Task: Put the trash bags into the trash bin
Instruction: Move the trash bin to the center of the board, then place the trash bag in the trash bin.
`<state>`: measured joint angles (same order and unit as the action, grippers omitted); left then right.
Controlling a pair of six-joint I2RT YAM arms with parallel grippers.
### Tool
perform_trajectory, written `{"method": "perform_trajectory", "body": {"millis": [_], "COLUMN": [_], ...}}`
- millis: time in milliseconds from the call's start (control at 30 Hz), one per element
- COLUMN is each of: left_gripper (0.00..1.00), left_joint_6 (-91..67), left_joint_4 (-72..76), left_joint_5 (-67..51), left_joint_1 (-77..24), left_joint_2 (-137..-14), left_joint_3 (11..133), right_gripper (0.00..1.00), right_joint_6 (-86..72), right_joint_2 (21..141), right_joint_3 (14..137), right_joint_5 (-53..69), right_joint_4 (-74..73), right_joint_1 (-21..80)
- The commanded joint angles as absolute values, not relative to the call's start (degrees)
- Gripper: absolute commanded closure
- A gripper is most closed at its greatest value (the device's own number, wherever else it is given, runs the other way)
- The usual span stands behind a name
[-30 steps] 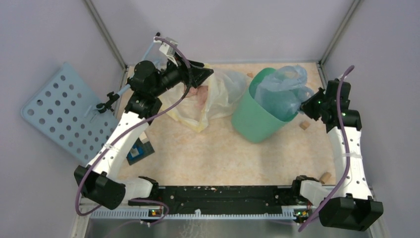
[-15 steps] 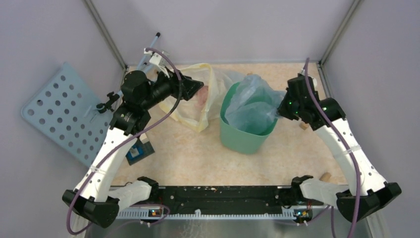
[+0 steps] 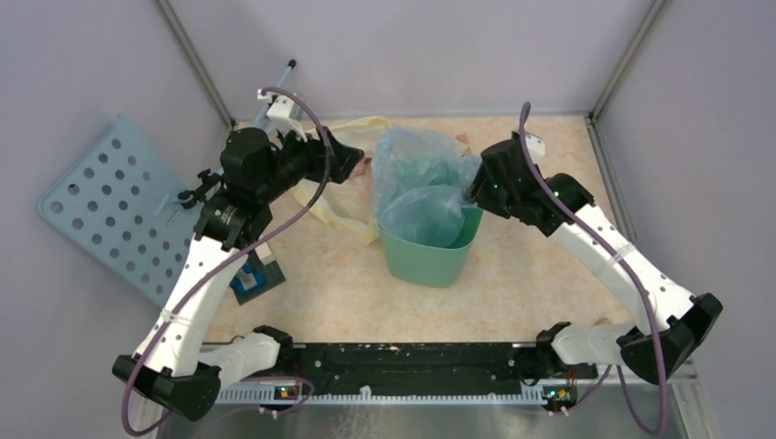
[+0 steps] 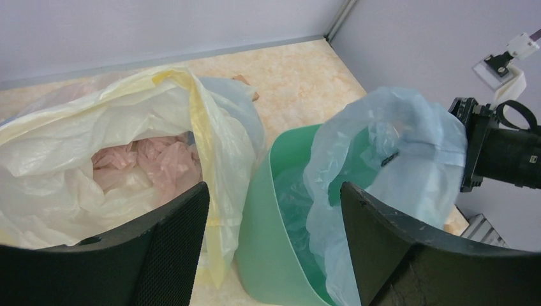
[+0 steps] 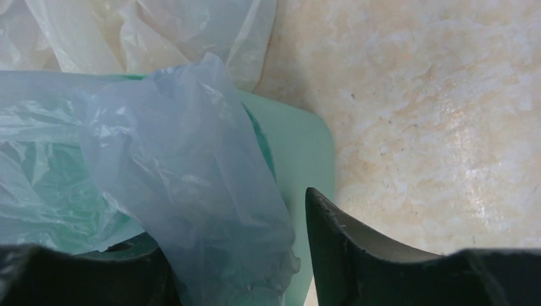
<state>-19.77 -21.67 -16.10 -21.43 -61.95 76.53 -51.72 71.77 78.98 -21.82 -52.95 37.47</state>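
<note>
Billowing trash bag (image 3: pixel 416 187) hides bin (image 3: pixel 425 261) interior.

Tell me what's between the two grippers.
The pale-blue trash bag, bulging up out of the mint-green bin, fills the gap between the left gripper and right gripper; the top view shows it.

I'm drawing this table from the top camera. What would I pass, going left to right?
perforated board → small dark-blue object → whitish bag → trash bin → right arm
</note>
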Motion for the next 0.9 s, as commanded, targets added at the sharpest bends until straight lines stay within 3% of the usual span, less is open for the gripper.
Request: {"method": "perform_trajectory", "body": {"millis": [0, 133, 267, 433, 567, 867], "left_gripper": [0.19, 0.14, 0.13, 0.11, 0.08, 0.11], "left_joint_6": [-17.09, -16.08, -16.18, -16.58, -16.19, -10.68], "left_joint_4": [-19.46, -15.61, -13.33, -16.52, -17.78, -27.78], "left_joint_5": [-17.11, -17.36, -24.81, -30.41, -30.00, -17.47], "left_joint_1": [-21.18, -21.18, -21.18, -21.33, -22.55, -31.57], "left_joint_2": [-59.54, -56.76, -57.86, -63.69, -65.61, -72.17], "left_joint_3": [78.39, 77.78, 79.66, 85.75, 89.65, 97.51], "right_gripper": [0.47, 0.39, 0.23, 0.22, 0.24, 0.21], "right_joint_6": [-49.99, -41.79, -33.96, -25.94, -23.03, -27.11], "right_joint_2": [68.69, 62.91, 57.38, 54.95, 58.54, 63.25], "right_joint_3": [82.52, 79.75, 76.28, 74.57, 81.29, 86.37], "right_joint_5": [-27.28, -26.79, -25.90, -23.62, -26.51, -28.69], "right_joint_4": [-51.35, -46.87, -41.32, -35.58, -39.85, -41.88], "right_joint_1": [37.94, 37.97, 37.97, 37.94, 37.91, 37.92]}}
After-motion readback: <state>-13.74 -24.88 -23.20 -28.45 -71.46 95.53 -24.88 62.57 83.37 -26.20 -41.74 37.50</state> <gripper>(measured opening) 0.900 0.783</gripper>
